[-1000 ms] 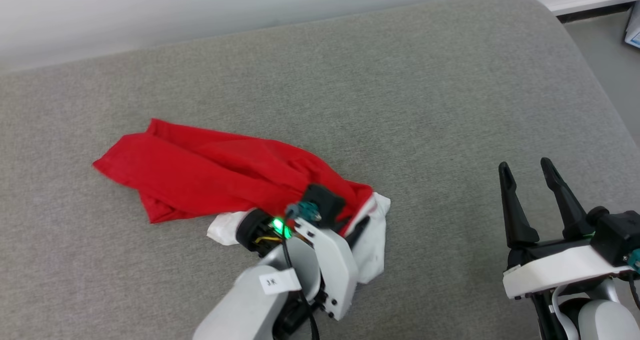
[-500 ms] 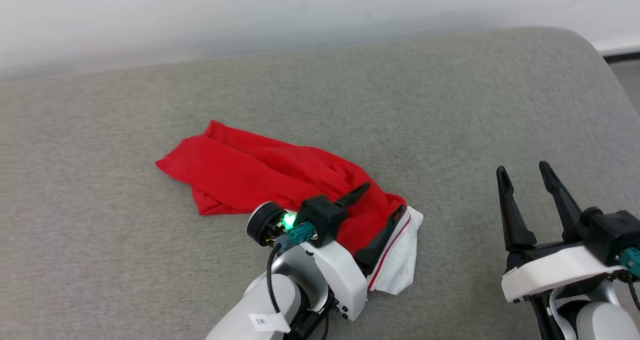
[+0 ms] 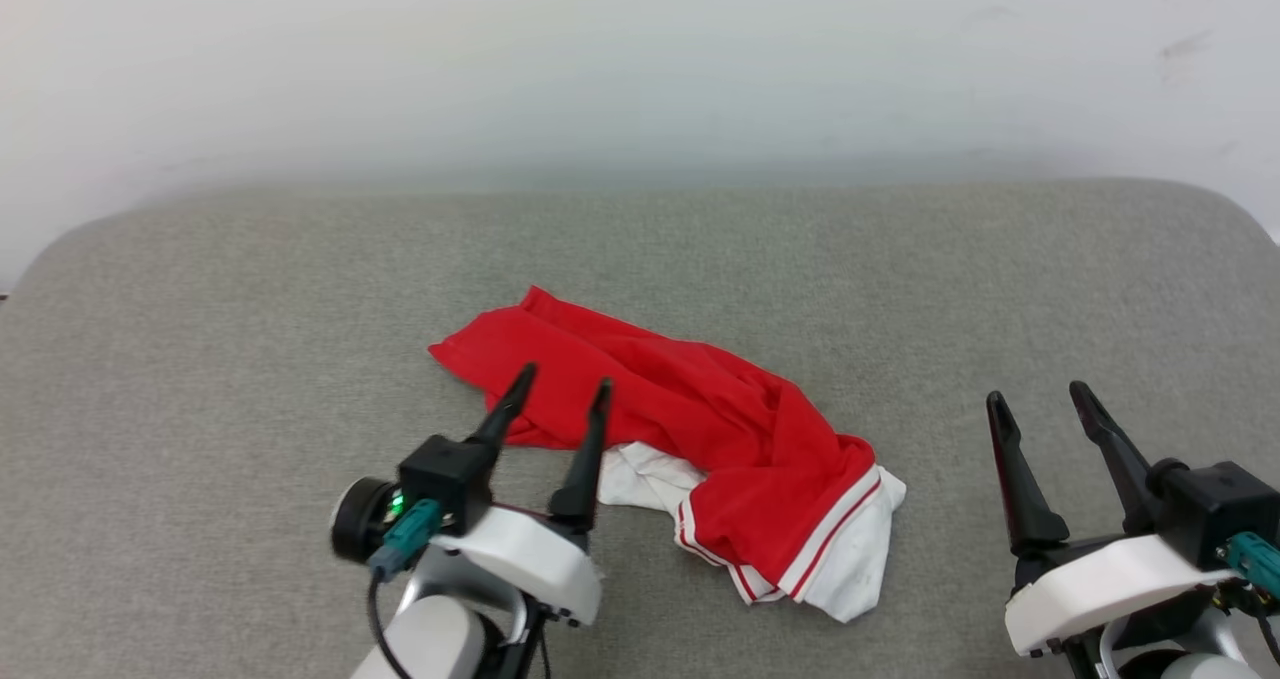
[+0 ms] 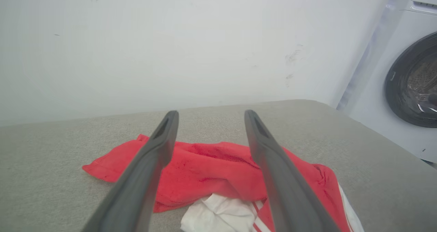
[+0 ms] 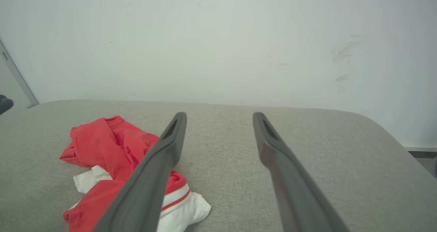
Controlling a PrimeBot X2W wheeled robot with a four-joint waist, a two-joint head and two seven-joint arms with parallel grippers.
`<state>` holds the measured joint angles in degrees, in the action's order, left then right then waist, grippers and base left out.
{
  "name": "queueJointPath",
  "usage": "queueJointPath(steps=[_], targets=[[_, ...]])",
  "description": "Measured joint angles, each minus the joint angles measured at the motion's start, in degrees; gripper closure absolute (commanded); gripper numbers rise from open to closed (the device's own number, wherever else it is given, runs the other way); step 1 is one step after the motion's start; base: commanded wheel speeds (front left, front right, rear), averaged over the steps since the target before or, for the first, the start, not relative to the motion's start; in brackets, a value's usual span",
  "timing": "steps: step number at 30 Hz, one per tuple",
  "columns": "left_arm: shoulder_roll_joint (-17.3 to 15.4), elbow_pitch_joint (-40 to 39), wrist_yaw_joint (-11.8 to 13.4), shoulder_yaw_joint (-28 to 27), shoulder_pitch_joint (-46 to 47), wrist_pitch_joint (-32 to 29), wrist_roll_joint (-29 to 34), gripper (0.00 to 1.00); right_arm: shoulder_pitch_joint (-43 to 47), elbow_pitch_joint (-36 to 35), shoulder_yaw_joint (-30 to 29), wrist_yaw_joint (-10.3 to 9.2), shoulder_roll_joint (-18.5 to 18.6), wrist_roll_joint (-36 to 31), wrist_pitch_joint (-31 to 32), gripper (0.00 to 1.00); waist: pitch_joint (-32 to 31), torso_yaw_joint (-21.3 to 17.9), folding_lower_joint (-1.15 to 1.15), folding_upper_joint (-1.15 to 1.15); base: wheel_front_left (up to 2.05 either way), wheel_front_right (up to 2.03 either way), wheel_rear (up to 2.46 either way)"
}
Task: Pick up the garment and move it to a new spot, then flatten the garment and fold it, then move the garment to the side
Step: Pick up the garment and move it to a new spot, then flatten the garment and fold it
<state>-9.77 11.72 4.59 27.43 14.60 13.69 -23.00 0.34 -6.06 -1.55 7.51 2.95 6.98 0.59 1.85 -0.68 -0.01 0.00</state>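
Observation:
The garment [image 3: 690, 429] lies crumpled in the middle of the grey cushioned surface [image 3: 250, 309], red body bunched, white sleeves and striped trim at its near right end. My left gripper [image 3: 562, 384] stands open just at the garment's near left edge, nothing between its fingers; the left wrist view looks over the garment [image 4: 205, 170] between the open left gripper [image 4: 209, 113]. Well to the right of the cloth, my right gripper [image 3: 1035, 397] is open and holds nothing. The right wrist view has the garment [image 5: 112, 150] at lower left, beside the open right gripper [image 5: 218, 114].
A white wall [image 3: 640, 59] rises behind the cushion's far edge. A white washing machine [image 4: 406, 81] with a dark round door stands off the cushion's right end. The cushion's rounded corners [image 3: 1230, 209] fall away at both sides.
My left gripper has opened, let go of the garment and drawn back to its near left side. The head camera has shifted, so the whole scene sits differently. The right gripper stays open.

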Motion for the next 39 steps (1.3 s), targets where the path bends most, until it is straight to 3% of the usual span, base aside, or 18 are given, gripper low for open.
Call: queueJointPath(steps=[12, 24, 33, 39], targets=[[-5.42, -3.16, 4.6, -7.51, -6.62, 1.04, -0.63, 0.0, 2.59, -1.58, 0.18, 0.0, 0.0, 0.37, 1.49, 0.0, -2.37, 1.54, 0.0, 0.0, 0.0, 0.0, 0.0], [-8.04, -6.83, 6.25, -9.38, -10.8, 0.29, -1.14, 0.0, 3.46, -1.91, -0.45, 0.0, 0.0, 0.97, 1.48, 0.0, -2.45, 0.96, 0.01, 0.0, 0.0, 0.0, 0.0], [-8.53, -7.3, 5.98, -8.9, -10.82, -1.55, -1.96, 0.0, 3.39, -1.85, -0.66, 0.0, 0.0, 1.04, 1.4, 0.0, -2.25, 1.09, 0.01, 0.0, 0.0, 0.0, 0.0], [-8.0, -5.15, 1.81, -5.03, -4.58, -10.59, -4.23, 0.0, 2.92, -2.16, -0.93, 0.0, 0.0, 1.13, 1.3, 0.0, -0.73, 1.54, 0.01, 0.0, 0.0, 0.0, 0.0]])
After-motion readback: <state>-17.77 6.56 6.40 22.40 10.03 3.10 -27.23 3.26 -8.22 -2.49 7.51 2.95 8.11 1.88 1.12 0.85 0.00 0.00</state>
